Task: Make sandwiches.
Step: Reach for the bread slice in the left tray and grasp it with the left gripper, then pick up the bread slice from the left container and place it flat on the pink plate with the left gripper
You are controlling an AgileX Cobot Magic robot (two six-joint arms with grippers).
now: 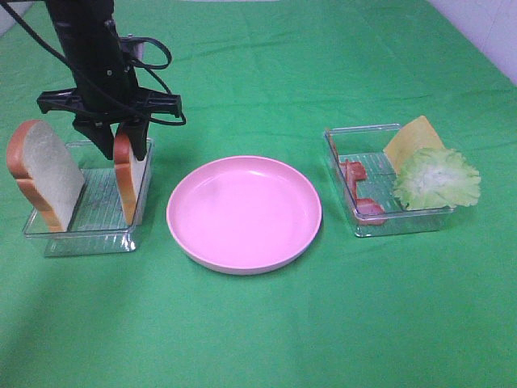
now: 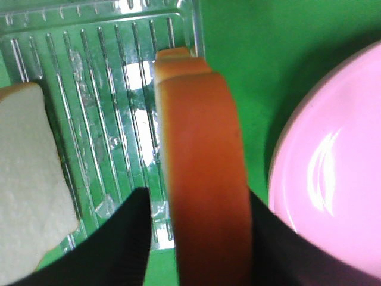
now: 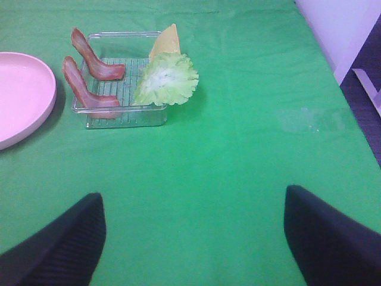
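Two white, brown-crusted bread slices stand upright in a clear tray [image 1: 97,214] on the left. My left gripper [image 1: 123,137] comes down from above and is closing on the top crust of the right slice [image 1: 129,182]. In the left wrist view the gripper [image 2: 196,193] has a black finger on each side of that slice's crust [image 2: 199,137]. The other slice [image 1: 48,174] leans at the tray's left end. A clear tray [image 1: 404,222] on the right holds two bacon strips [image 1: 353,174], a yellow cheese square [image 1: 414,139] and a frilly lettuce leaf [image 1: 436,178]. My right gripper [image 3: 190,238] is open and empty over bare cloth.
A round pink plate [image 1: 242,212] lies empty between the two trays, close to the left tray's right side. Green cloth covers the table [image 1: 258,339]. In the right wrist view a pale wall [image 3: 345,30] and the table's edge show beyond the cloth.
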